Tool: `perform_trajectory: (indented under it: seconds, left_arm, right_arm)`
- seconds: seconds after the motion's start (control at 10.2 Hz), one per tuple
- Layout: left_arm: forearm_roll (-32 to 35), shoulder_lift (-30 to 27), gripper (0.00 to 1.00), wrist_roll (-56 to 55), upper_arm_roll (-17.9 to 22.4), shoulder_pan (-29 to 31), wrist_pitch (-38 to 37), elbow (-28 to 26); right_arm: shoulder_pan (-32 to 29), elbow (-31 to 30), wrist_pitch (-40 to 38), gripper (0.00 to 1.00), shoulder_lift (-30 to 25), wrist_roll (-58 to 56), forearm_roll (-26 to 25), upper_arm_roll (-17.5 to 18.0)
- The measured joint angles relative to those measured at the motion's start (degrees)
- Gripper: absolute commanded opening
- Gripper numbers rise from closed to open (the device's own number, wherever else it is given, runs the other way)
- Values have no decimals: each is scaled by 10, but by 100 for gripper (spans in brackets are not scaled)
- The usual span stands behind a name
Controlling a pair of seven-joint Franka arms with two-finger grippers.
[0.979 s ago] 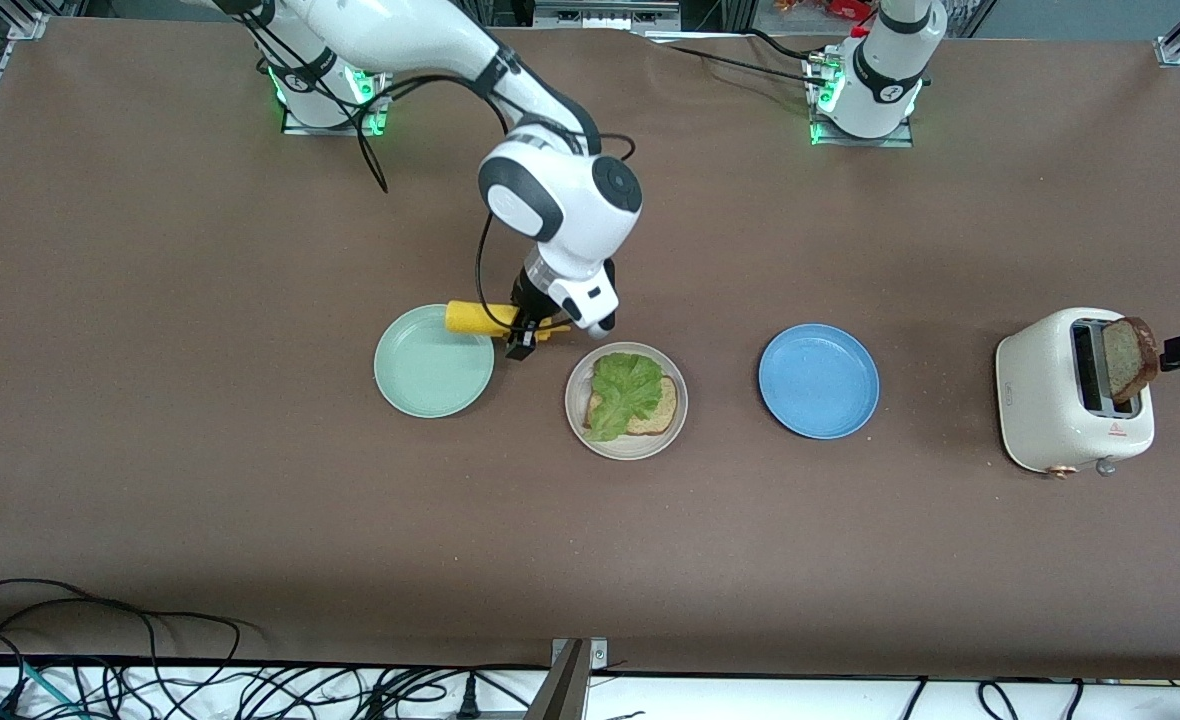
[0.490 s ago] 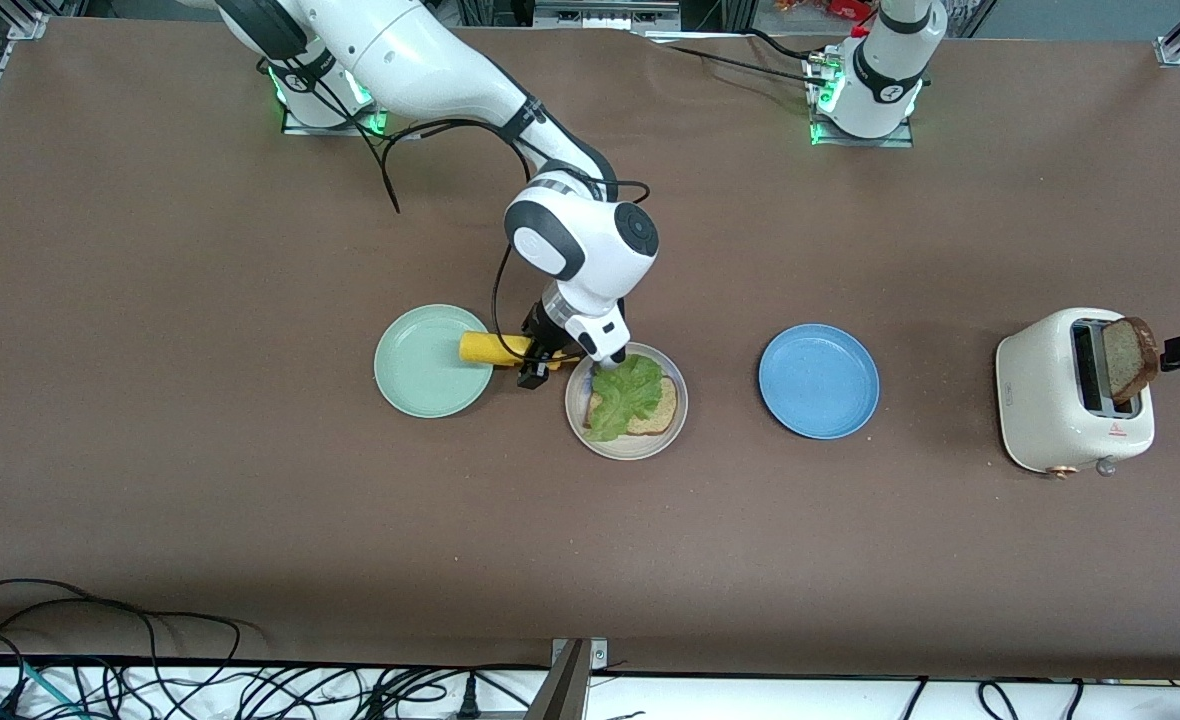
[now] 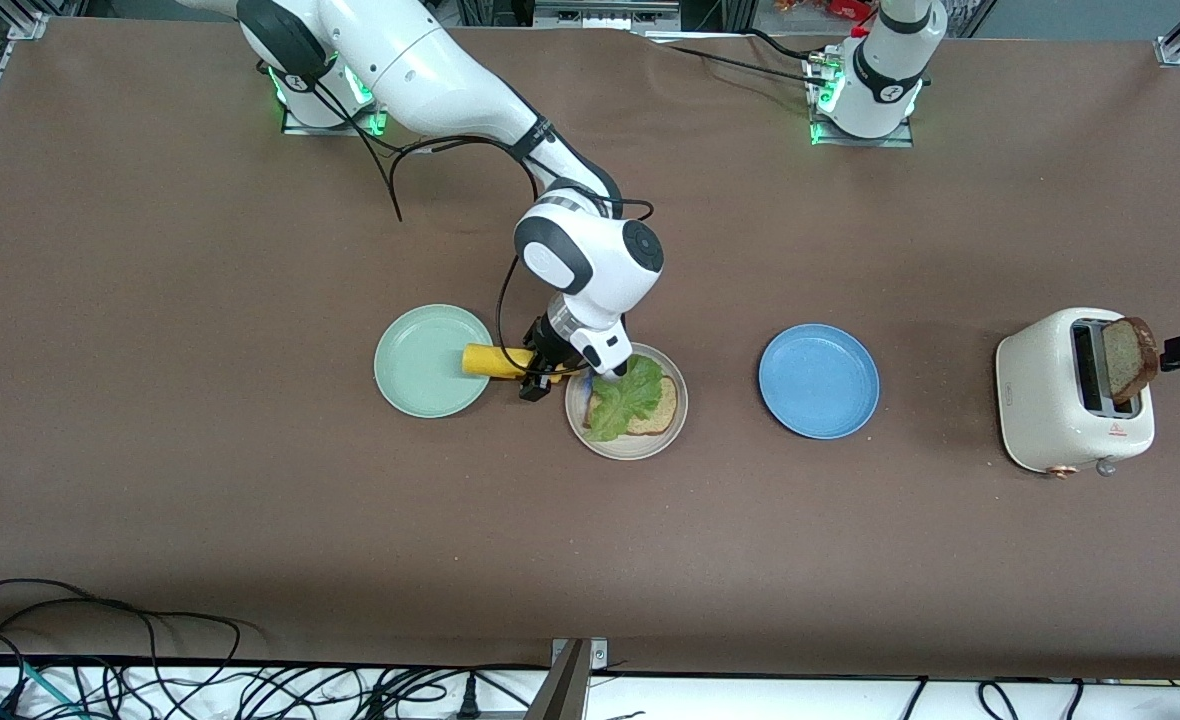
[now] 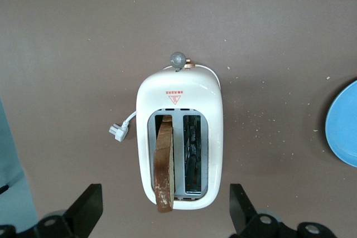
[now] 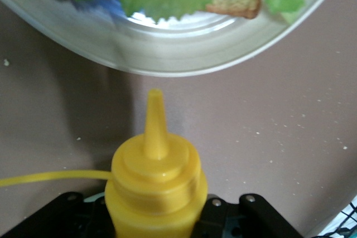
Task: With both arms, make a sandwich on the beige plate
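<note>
Right end effector (image 3: 540, 375) clamped on yellow mustard bottle (image 5: 155, 190), nozzle at beige plate (image 3: 672, 427) rim mid-counter; left end effector (image 4: 166, 215) spread wide above toaster (image 4: 179, 137).

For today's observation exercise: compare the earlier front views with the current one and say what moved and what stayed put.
The right gripper, shut on the yellow squeeze bottle, carried it from above the mint-green plate's rim toward the beige plate, its nozzle now pointing at the lettuce. Nothing was let go. The left gripper, toaster, bread and blue plate stayed as they were.
</note>
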Motion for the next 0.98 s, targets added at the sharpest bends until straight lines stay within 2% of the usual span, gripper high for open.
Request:
perform_trajectory:
  seconds: [0.2, 0.49, 0.69, 0.98]
  left_arm:
    - [0, 0, 100, 0, 0, 0, 0, 0]
    - [0, 0, 100, 0, 1, 0, -1, -2]
    - [0, 1, 100, 0, 1, 4, -3, -7]
    - [-21, 2, 100, 1, 1, 29, -4, -27]
  right_arm:
    - [-14, 19, -13, 0, -19, -14, 31, -5]
    - [-86, 12, -40, 0, -115, -112, 139, -8]
    - [-152, -34, -49, 0, -195, -187, 209, -6]
    - [-273, -106, -49, 0, -284, -261, 312, 23]
